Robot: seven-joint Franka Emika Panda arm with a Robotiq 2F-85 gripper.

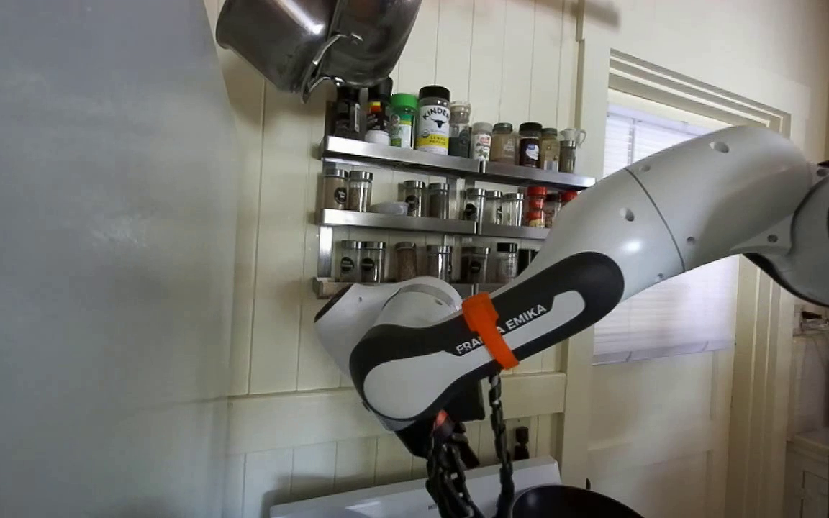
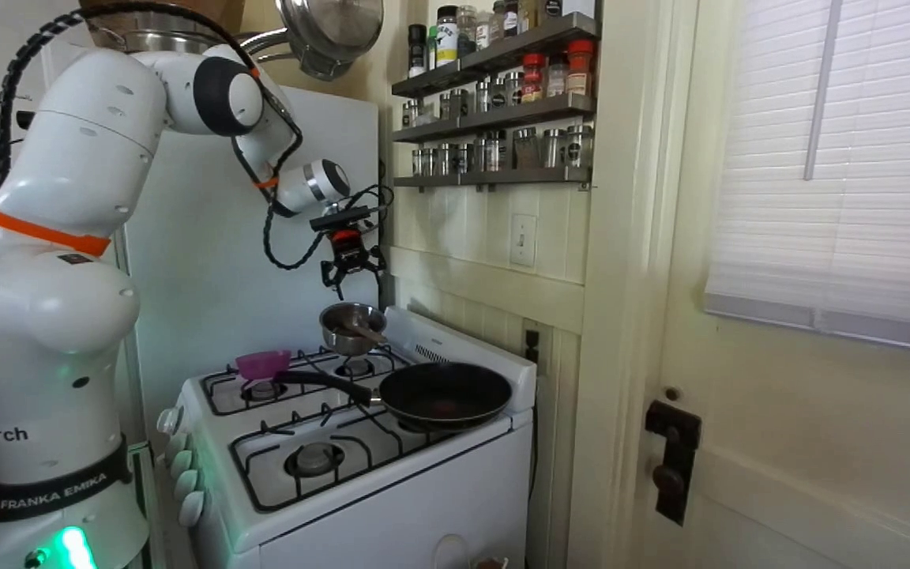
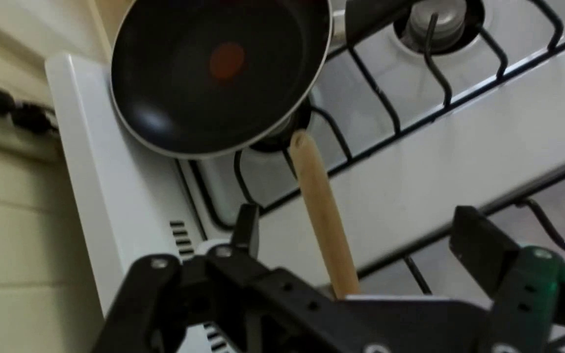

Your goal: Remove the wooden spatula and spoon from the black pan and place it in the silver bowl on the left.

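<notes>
The pan [image 2: 443, 393], bare inside, sits near the bowl [image 2: 344, 342]. Above the bowl hangs the end effector [image 3: 358, 230], fingers apart, holding nothing. The wooden utensil [image 3: 323, 215] leans in the bowl, handle past the rim; whether there are two is unclear. It should be light, stiff, slightly slick, apt to swivel: pinch mid-handle, just beyond the bowl's rim.

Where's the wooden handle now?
In an exterior view, left of centre, the wooden handle sticks out over the right rim of the silver bowl, beyond the black pan; in the wrist view it lies mid-picture, below the pan.
</notes>
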